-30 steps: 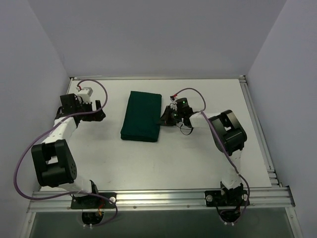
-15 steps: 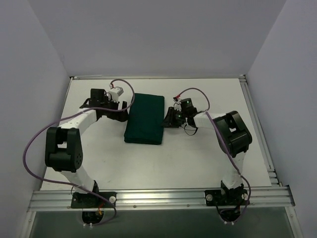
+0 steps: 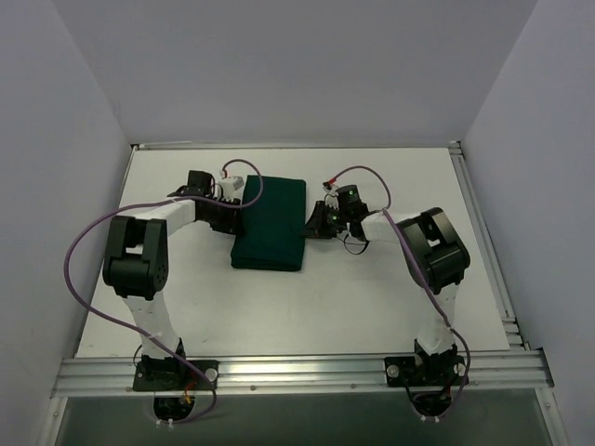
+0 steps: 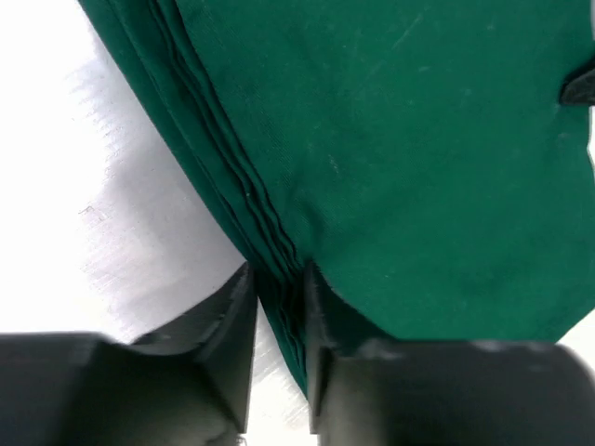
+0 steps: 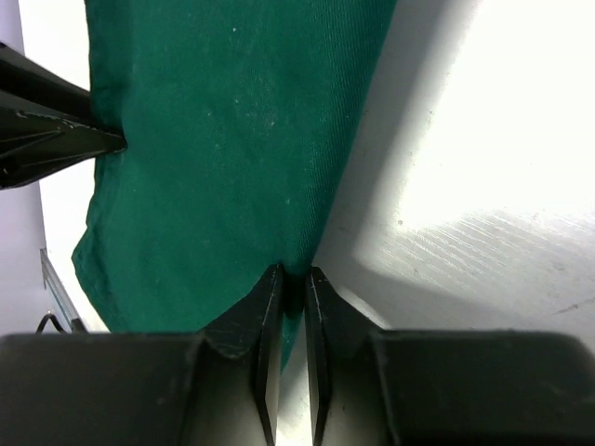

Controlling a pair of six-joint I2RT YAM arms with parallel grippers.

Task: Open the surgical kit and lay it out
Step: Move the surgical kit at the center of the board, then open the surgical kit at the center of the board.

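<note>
The surgical kit is a folded dark green cloth wrap [image 3: 271, 221] lying flat in the middle of the white table [image 3: 372, 297]; tray and instruments are hidden. My left gripper [image 3: 237, 212] is at the wrap's left edge. In the left wrist view its jaws [image 4: 279, 279] are closing on the stacked fold layers of the cloth [image 4: 409, 167]. My right gripper [image 3: 310, 223] is at the wrap's right edge. In the right wrist view it [image 5: 294, 274] pinches a thin edge of the cloth [image 5: 232, 139], with the left gripper's fingers [image 5: 46, 139] showing across the wrap.
Metal rails [image 3: 297, 372] run along the table's near edge, with another rail down the right side [image 3: 483, 242]. Pale walls close in on the left, back and right. Purple cables [image 3: 84, 269] loop off both arms.
My left arm swung right from the table's left side to the wrap's left edge, and its jaws began closing on the folds. The wrap shifted slightly right. The right gripper stayed at the right edge.
</note>
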